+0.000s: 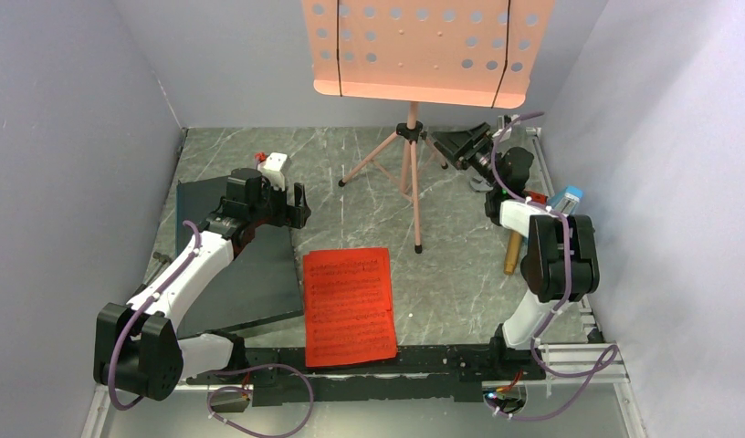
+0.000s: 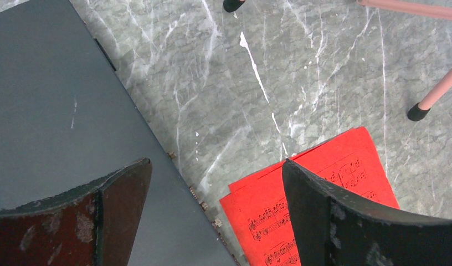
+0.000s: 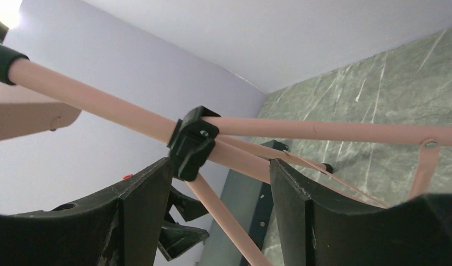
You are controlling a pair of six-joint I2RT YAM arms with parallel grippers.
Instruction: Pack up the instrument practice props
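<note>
Right pincer [image 3: 218, 166] released, lined up on pink stand collar [image 3: 193, 141], 1 o'clock, likely for folding; left pincer [image 2: 215, 163] released above red pages [image 2: 318, 183] edge.

The pink music stand [image 1: 424, 46] runs off the top edge; the right arm [image 1: 559, 255] half hides what may be a metronome [image 1: 567, 196].

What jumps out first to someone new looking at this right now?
The pink music stand dominates, its perforated desk high at the back centre. Red pages lie flat near the front, beside a dark slab on the left. The right gripper stands open at the stand's black hub; the left gripper hangs open over the slab's edge.
</note>
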